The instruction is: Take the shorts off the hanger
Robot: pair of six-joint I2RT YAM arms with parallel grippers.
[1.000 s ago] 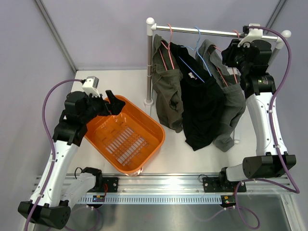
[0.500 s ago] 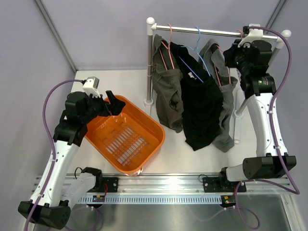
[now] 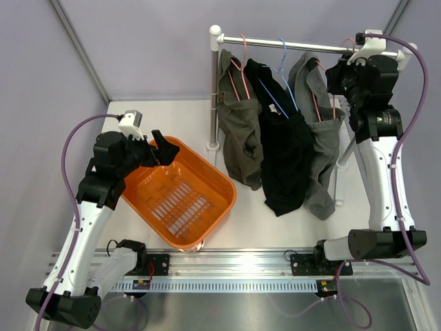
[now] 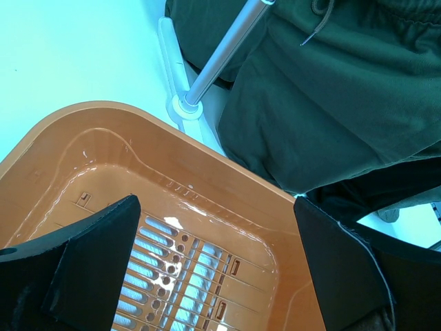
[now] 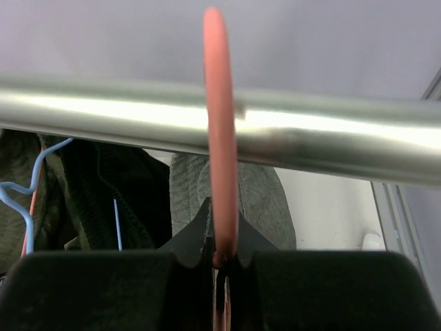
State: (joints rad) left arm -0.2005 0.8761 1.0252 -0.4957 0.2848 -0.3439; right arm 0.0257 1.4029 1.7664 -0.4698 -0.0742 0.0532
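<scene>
Fingers of the right gripper (image 5: 222,258) were pinched shut on the hook of the pink hanger (image 5: 219,138), just under the point where it looped over the steel rail (image 5: 344,145). From above, that put the gripper (image 3: 342,69) up at one o'clock of the table. The grey shorts (image 3: 320,138) hung from that hanger and drooped toward the tabletop.

I judged this to be the unhooking step: hanger gripped, shorts not yet off. The next move would call for a lift high enough for the hook to clear the rail, then a draw toward six o'clock, away from the rack.

The left gripper (image 3: 160,148) sat over at nine o'clock above the orange basket (image 3: 222,178), jaws spread wide and holding nothing. Through its own camera I saw only the basket's slotted floor between them.

Crowding looked like the main nuisance. Black shorts (image 3: 286,158) on a blue hanger (image 3: 282,55) hung right against the grey pair on its nine o'clock side, with olive-green shorts (image 3: 241,131) beyond, so cloth could drag or snag. The rail's end cap (image 3: 411,49) stood close at three o'clock, leaving little room to go sideways.
</scene>
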